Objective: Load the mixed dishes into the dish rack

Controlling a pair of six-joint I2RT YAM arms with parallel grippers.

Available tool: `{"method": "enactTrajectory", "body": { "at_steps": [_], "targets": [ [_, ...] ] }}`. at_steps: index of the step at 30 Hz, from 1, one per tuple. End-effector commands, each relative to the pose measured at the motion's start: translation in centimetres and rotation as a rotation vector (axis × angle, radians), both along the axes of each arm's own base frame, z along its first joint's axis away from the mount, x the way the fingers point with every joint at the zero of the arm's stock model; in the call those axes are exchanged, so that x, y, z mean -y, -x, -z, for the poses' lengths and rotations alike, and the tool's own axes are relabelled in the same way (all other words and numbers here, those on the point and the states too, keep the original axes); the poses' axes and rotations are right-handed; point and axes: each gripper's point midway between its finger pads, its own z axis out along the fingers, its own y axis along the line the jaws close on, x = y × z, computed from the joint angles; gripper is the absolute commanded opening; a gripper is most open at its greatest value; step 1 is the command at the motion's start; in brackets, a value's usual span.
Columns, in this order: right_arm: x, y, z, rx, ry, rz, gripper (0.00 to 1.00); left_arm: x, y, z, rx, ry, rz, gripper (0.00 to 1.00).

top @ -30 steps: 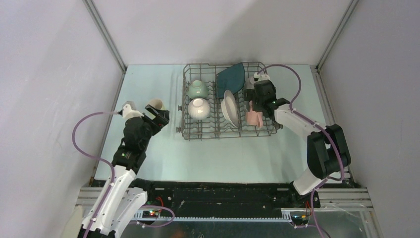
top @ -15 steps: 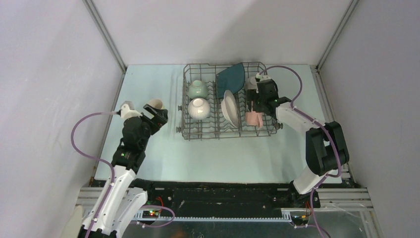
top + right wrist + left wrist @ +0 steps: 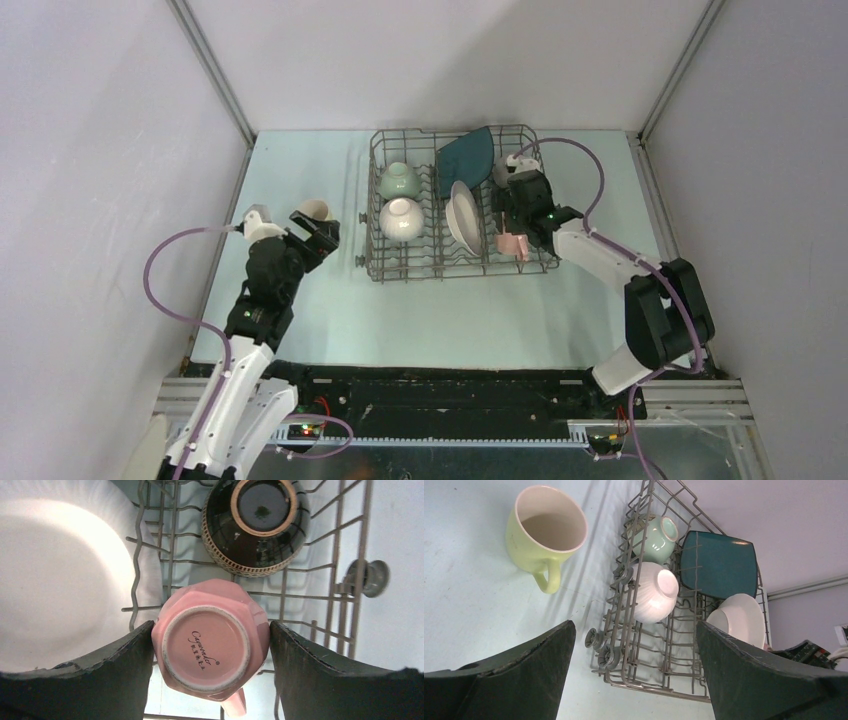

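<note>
The dish rack [image 3: 372,200] holds a pale green bowl [image 3: 399,180], a white bowl [image 3: 401,219], a white plate [image 3: 463,215] and a dark teal plate [image 3: 465,152]. In the right wrist view the pink mug [image 3: 207,645] stands upside down in the rack, next to the white plate [image 3: 60,580] and a brown bowl [image 3: 255,540]. My right gripper [image 3: 211,630] is shut on the pink mug, one finger pressing each side. The pale yellow-green mug [image 3: 541,535] stands upright on the table left of the rack. My left gripper [image 3: 634,670] hangs open and empty just short of it.
The rack's small wheels [image 3: 604,652] stick out of its left side near my left gripper. Grey walls close in the pale blue table [image 3: 300,160] on three sides. A purple cable [image 3: 575,150] arcs over the rack's right rear corner.
My right gripper has moved toward the rack's front over the pink mug, and its jaws have narrowed onto it. The left arm has stayed put.
</note>
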Motion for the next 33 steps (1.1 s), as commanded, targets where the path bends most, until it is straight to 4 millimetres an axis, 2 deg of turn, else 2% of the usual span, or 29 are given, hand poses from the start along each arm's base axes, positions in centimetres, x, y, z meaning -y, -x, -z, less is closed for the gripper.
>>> {"method": "enactTrajectory", "body": {
  "at_steps": [1, 4, 7, 13, 15, 16, 18, 19, 28, 33],
  "targets": [
    [1.8, -2.0, -6.5, 0.268, -0.005, 0.076, 0.54, -0.5, -0.1, -0.5, 0.037, 0.002, -0.022, 0.96],
    [3.0, -2.2, -7.0, 0.318, -0.005, 0.111, 0.53, -0.6, -0.2, -0.4, 0.04, -0.001, -0.028, 0.96],
    [3.5, -2.0, -6.2, 0.326, -0.02, 0.123, 0.53, -0.6, -0.2, -0.2, 0.039, 0.001, -0.026, 0.96],
    [3.3, -2.0, -3.1, 0.266, -0.049, 0.121, 0.64, -0.5, -0.3, -0.1, 0.039, 0.003, -0.021, 0.96],
    [3.2, -1.9, -2.1, 0.243, -0.05, 0.127, 0.73, -0.6, -0.3, -0.1, 0.038, -0.001, -0.025, 0.96],
    [3.3, -1.8, -1.7, 0.23, -0.053, 0.136, 0.85, -0.6, -0.3, 0.0, 0.036, -0.003, -0.028, 0.96],
    [3.5, -1.6, -1.5, 0.216, -0.059, 0.149, 0.98, -0.9, -0.2, 0.2, 0.029, -0.008, -0.04, 0.96],
    [3.5, -1.4, -1.5, 0.208, -0.059, 0.149, 0.99, -1.0, -0.2, 0.3, 0.026, -0.01, -0.045, 0.97],
    [4.1, 0.2, -5.2, 0.262, -0.064, 0.153, 1.0, -3.0, -0.7, 1.3, -0.008, -0.028, -0.165, 1.0],
    [3.4, 1.8, -8.7, 0.334, -0.079, 0.126, 0.99, -4.9, -1.6, 1.7, -0.049, -0.045, -0.219, 1.0]
  ]
}}
